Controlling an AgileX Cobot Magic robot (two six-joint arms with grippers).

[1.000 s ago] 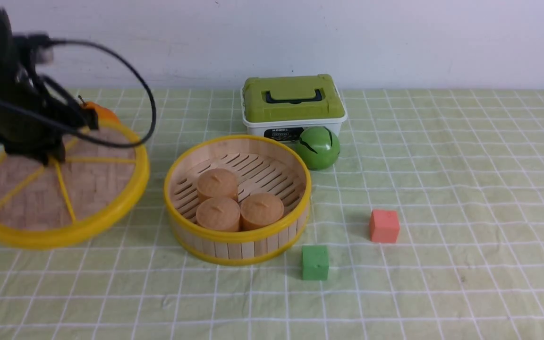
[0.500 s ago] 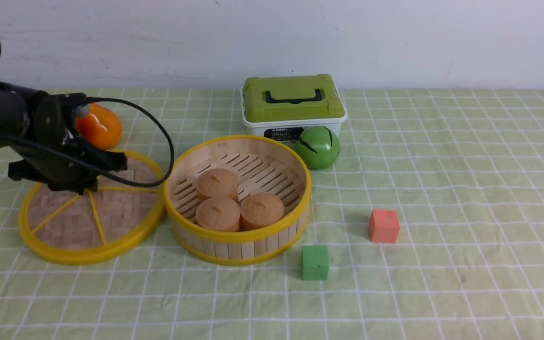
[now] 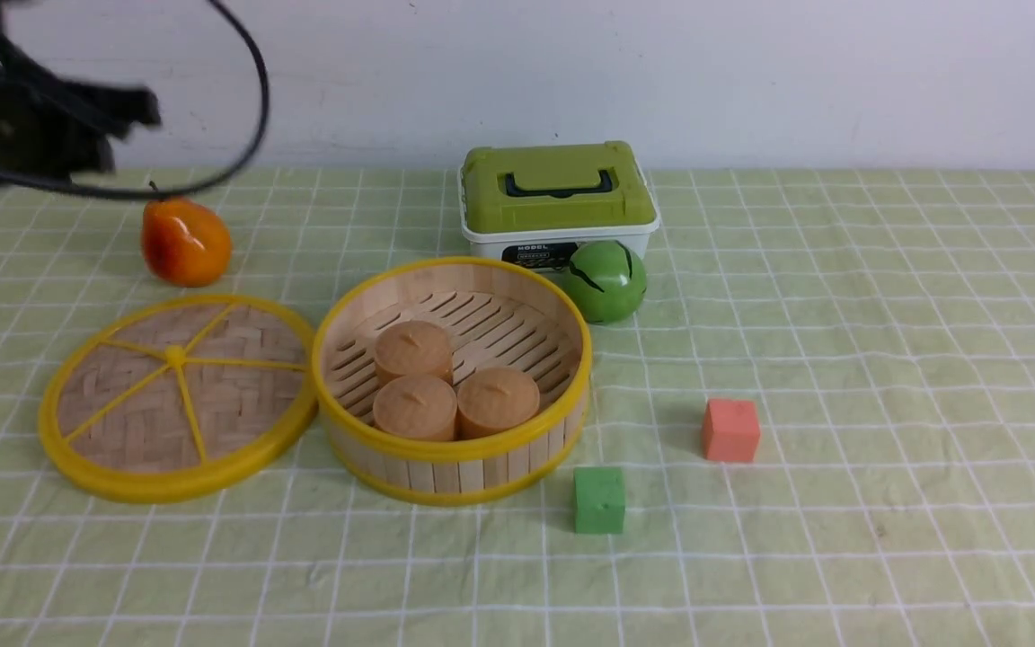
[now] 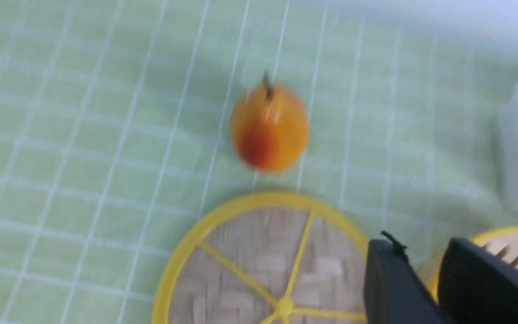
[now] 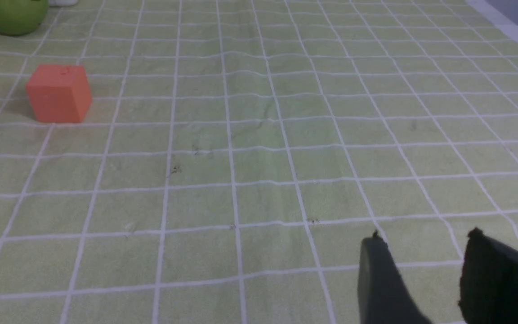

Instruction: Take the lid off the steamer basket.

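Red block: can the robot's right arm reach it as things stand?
Probably yes: only bare checked cloth lies between the open right hand and the red block; nothing stands in between.

The whole bench (image 3: 841,377) is taken in by the front view, from the robot's own side, looking forward and slightly down, as far as the wall (image 3: 751,72). Now the left wrist: it is held high and tilted down, the picture blurred, and the lid (image 4: 259,243) and orange fruit (image 4: 270,128) are shared with the front view's left side. The right wrist is kept low and close over the bench; only the red cube (image 5: 59,93) and green ball (image 5: 9,15) are shared.
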